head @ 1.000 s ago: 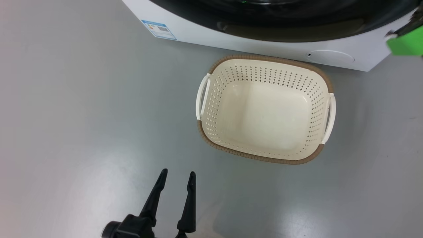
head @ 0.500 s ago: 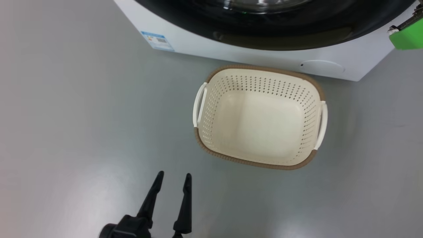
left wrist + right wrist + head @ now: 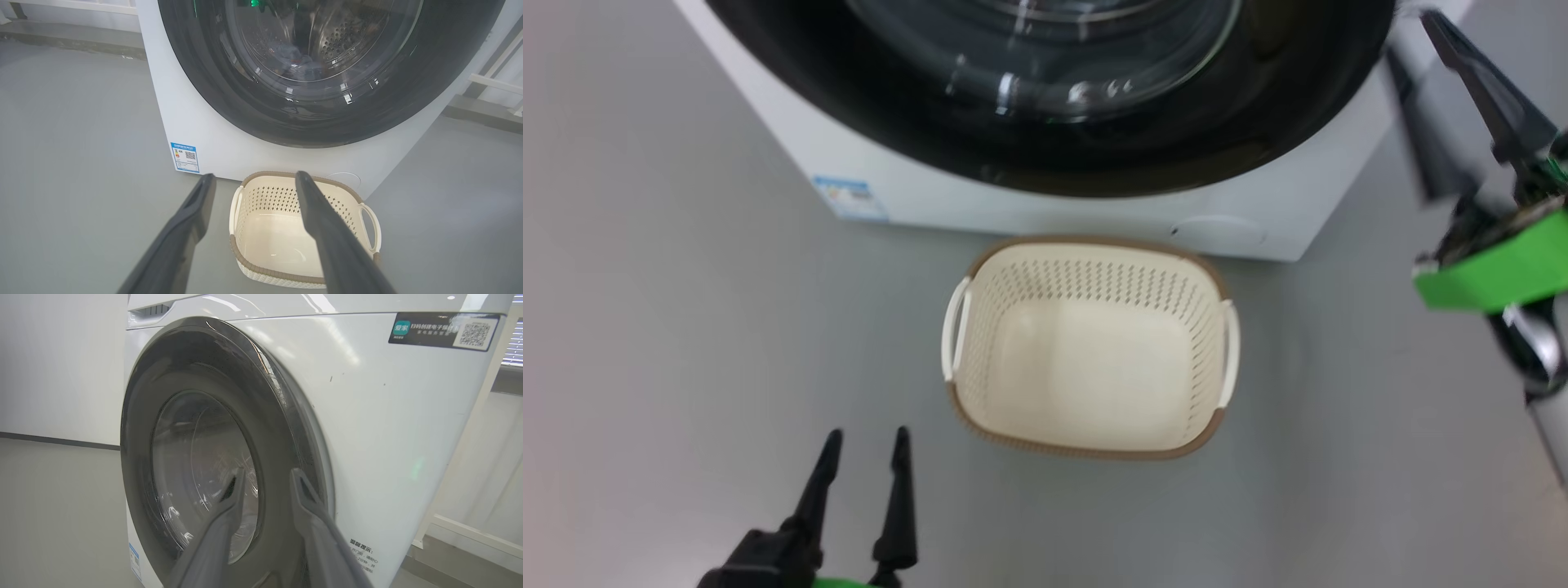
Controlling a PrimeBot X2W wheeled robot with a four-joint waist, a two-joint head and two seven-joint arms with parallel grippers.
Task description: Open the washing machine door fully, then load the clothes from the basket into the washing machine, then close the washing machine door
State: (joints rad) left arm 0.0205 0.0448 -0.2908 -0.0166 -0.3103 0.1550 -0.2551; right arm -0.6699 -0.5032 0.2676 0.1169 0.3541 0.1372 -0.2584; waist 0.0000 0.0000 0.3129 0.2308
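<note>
Standing nearby, I saw the washing machine door (image 3: 212, 94) lying flush against the washing machine (image 3: 192, 122), seemingly shut, with the clothes (image 3: 300, 61) dimly visible through it. The basket (image 3: 1086, 278) sat empty on the floor (image 3: 686, 286), just before the machine's front. The right gripper (image 3: 267, 475) hovered by the door's right edge, jaws apart on nothing; the left gripper (image 3: 867, 434) hung low over the floor, jaws wide apart. My worry: if the latch had not caught, the door could drift open, and the right gripper so near its rim might hook it. The basket stood where a rolling base or lowered arm might knock it.
</note>
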